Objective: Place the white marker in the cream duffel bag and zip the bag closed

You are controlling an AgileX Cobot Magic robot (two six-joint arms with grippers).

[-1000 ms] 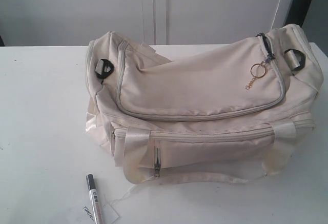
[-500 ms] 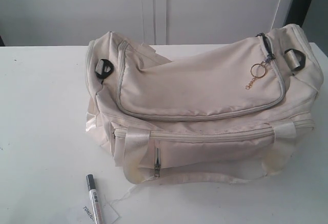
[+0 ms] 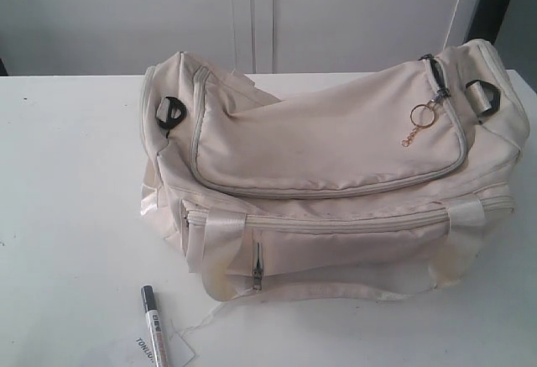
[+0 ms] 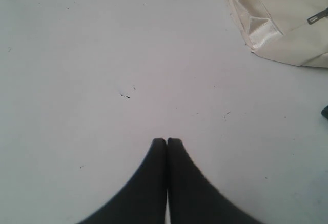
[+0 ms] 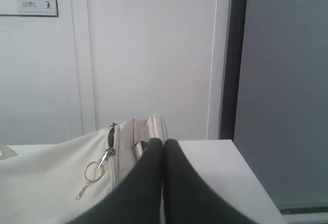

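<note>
The cream duffel bag [image 3: 336, 174] lies across the middle of the white table [image 3: 67, 182], its top zip drawn closed, with a gold ring [image 3: 422, 116] hanging from the pull. The white marker [image 3: 153, 327], black cap pointing away, lies on the table in front of the bag's left end. No gripper shows in the exterior view. My left gripper [image 4: 166, 141] is shut with nothing in it, over bare table, the duffel bag's corner [image 4: 279, 19] off to one side. My right gripper [image 5: 163, 142] is shut and empty, held high and well back from the duffel bag's [image 5: 51, 178] end near the gold ring [image 5: 93, 172].
A flat white paper tag [image 3: 144, 350] printed "TONLION" lies under the marker at the table's front edge. White cabinet doors [image 3: 252, 14] stand behind the table. A dark post [image 5: 233, 55] and grey panel rise past the table's right edge.
</note>
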